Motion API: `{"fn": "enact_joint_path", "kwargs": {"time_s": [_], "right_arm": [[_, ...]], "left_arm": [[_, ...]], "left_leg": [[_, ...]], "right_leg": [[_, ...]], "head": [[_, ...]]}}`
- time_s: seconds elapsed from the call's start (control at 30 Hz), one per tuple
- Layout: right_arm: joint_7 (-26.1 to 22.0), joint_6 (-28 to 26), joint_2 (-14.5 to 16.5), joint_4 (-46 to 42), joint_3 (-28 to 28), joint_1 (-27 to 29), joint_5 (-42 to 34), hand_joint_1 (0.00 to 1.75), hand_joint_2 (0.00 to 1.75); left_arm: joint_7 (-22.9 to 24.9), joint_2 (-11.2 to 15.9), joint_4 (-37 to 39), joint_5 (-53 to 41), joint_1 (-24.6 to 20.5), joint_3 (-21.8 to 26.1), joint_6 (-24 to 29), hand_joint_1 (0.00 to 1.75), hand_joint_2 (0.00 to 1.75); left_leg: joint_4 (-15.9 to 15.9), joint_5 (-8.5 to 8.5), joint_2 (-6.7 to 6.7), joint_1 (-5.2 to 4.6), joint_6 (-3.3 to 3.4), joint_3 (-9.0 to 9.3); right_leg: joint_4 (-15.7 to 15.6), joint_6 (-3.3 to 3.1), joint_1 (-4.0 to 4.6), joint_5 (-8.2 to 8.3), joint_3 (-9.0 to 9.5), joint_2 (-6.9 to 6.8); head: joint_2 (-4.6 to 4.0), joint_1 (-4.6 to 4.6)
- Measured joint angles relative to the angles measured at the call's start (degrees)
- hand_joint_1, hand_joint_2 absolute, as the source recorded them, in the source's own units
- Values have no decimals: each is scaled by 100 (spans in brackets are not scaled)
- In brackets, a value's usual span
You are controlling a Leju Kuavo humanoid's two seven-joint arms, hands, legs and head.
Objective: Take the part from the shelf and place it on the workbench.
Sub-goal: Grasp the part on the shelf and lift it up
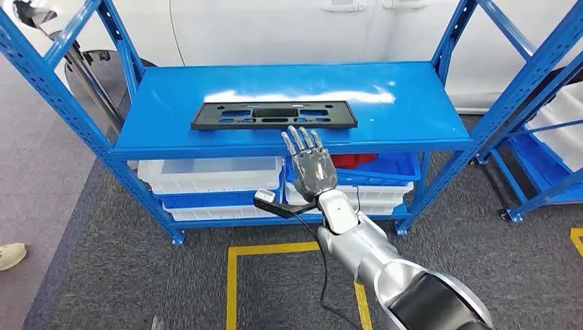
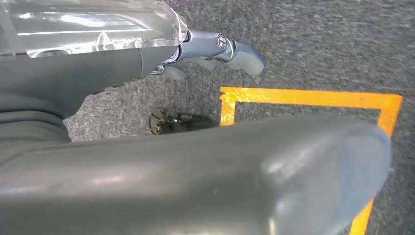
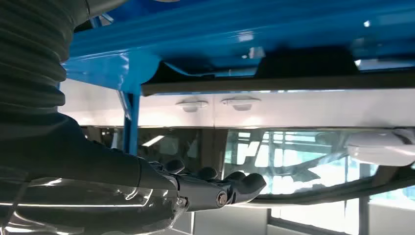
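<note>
— What do we see of the part and its setting?

— We see a flat, black, rectangular plastic panel [image 1: 273, 115] with several cut-out slots, lying lengthwise on the glossy top shelf [image 1: 412, 103] of a blue metal rack, toward its front edge. Below it we make out white plastic bins [image 1: 206, 175] and something red [image 1: 354, 160]. The floor is coarse grey carpet [image 1: 137, 268] marked with yellow tape [image 1: 275, 249].

— And the right hand?

— We find the right hand [image 1: 311, 162] raised in front of the shelf edge, fingers [image 1: 300, 141] straight and slightly spread, holding nothing. Their tips reach up over the shelf's front edge just beside the panel; we cannot tell whether they touch it. In the right wrist view the dark fingers [image 3: 230, 188] lie extended and released.

— The left hand?

— We see the left hand [image 2: 215, 49] hanging above the carpet and a yellow tape corner [image 2: 230, 98], with a smooth grey thumb [image 2: 293, 171] in front. Nothing is held; we cannot tell how far its fingers are apart.
</note>
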Motion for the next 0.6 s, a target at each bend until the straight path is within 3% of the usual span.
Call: {"fn": "enact_joint_path", "kwargs": {"time_s": [0.1, 0.13, 0.2, 0.23, 0.27, 0.3, 0.37, 0.43, 0.5, 0.6], "right_arm": [[-21, 2, 2, 4, -21, -7, 17, 0, 175], [-27, 4, 4, 7, -29, -10, 27, 0, 175], [-32, 11, 9, 24, -37, -2, 54, 0, 175], [-33, 15, 12, 38, -38, 11, 69, 0, 175], [-34, 17, 15, 54, -39, 23, 86, 0, 175], [-37, 19, 20, 66, -39, 29, 103, 0, 175], [-43, 18, 34, 78, -44, 21, 128, 0, 175], [-54, 16, 60, 80, -55, -1, 144, 0, 175], [-65, 15, 79, 83, -75, -10, 154, 0, 175], [-78, 14, 105, 88, -113, -18, 159, 0, 175]], "left_arm": [[1, 2, 0, -3, -8, 1, 1, 0, 0], [1, 3, 0, -3, -13, 2, 1, 0, 0], [1, 5, 0, -3, -15, 4, 2, 0, 0], [2, 5, 0, -4, -12, 7, 2, 0, 0], [2, 4, 0, -5, -9, 9, 2, 0, 0], [3, 4, 0, -8, -9, 14, 2, 0, 0], [3, 4, 0, -13, -11, 23, 2, 0, 0], [3, -2, 0, -19, -15, 34, 2, 0, 0], [3, -7, 0, -26, -12, 43, 2, 0, 0], [1, -6, 0, -36, -10, 46, 3, 0, 0]], "left_leg": [[-41, 30, 1, 13, 86, 10], [-55, 39, 2, 18, 116, 12], [-53, 36, 2, 7, 145, 6], [-51, 33, 2, 1, 150, 4], [-47, 30, 0, -5, 153, 5], [-42, 27, -5, -10, 155, 7], [-36, 16, -14, -20, 147, 24], [-33, 6, -16, -40, 114, 23], [-44, 9, -12, -43, 60, 15], [34, -65, -3, -39, -24, -5]], "right_leg": [[163, 64, -24, -138, -67, 4], [404, 86, -31, -283, -175, 7], [1175, 106, -32, -642, -537, 11], [1529, 109, -32, -757, -714, 11], [1706, 103, -31, -769, -811, 11], [1645, 88, -29, -667, -796, 11], [903, 25, -15, -249, -454, 13], [202, -39, 20, 2, -130, 14], [25, -68, 54, 11, -65, 16], [-52, -138, 15, 46, -23, 14]], "head": [[0, 1], [0, 1], [0, 2], [0, 1], [0, 2], [0, 2], [0, 2], [0, 2], [0, 2], [0, 0]]}}
